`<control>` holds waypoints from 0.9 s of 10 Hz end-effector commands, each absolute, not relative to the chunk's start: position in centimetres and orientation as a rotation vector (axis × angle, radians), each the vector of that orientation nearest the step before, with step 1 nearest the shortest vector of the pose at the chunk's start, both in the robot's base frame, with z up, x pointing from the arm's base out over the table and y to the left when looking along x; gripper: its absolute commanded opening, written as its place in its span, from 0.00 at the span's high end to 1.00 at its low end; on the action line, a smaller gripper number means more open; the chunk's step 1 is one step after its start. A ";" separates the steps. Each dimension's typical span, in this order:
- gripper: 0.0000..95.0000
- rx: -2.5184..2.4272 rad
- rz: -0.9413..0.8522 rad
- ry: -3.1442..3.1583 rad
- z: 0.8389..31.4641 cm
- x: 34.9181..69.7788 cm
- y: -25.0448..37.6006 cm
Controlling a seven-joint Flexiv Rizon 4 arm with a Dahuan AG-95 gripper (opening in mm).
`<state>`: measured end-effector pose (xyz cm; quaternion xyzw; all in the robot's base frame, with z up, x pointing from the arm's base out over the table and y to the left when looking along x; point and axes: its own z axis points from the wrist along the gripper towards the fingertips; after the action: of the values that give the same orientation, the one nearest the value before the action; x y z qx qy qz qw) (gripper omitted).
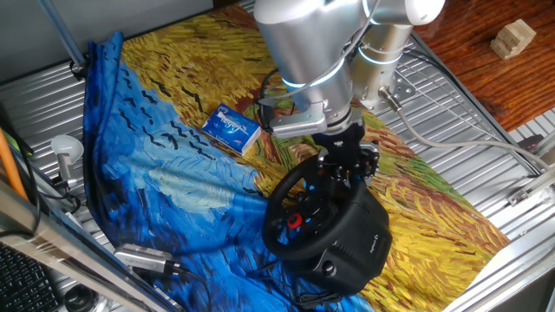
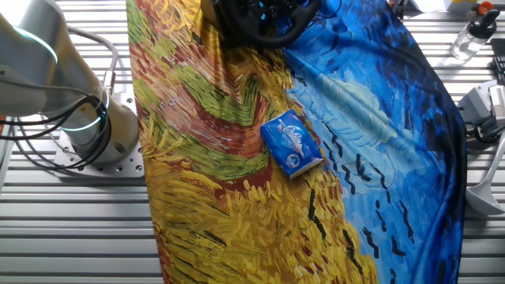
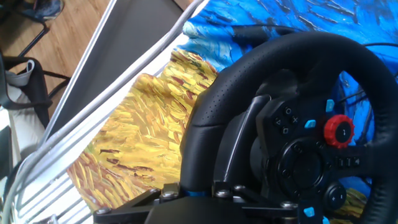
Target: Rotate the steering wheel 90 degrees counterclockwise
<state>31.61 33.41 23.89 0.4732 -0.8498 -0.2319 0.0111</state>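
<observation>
On the painted cloth (image 1: 182, 165), the gripper (image 1: 345, 165) sits at the steering wheel's (image 1: 299, 212) upper rim, though its grip cannot be told.

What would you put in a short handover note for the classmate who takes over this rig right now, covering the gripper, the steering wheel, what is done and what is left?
Gripper: at the top of the steering wheel rim; open or shut cannot be told, since the hand view shows no fingertips.
Wheel: stands on its black base on the painted cloth, near the table's edge. In the hand view the red button sits right of the hub.
Blue-and-white box: lies on the cloth, apart from the wheel.
Done: the arm has reached the rim.
Left: confirm the grip, then turn the wheel 90 degrees counterclockwise. How far it has turned cannot be judged.
</observation>
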 end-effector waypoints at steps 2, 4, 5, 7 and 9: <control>1.00 1.534 -0.718 -2.629 23.9 31.6 33.3; 1.00 1.599 -0.708 -2.600 23.7 31.4 33.1; 1.00 1.628 -0.709 -2.587 23.6 31.3 32.9; 1.00 1.661 -0.710 -2.571 23.3 31.0 32.4; 1.00 1.680 -0.708 -2.566 23.1 30.8 32.2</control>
<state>30.73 32.11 23.11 0.5340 -0.8151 -0.2248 -0.0030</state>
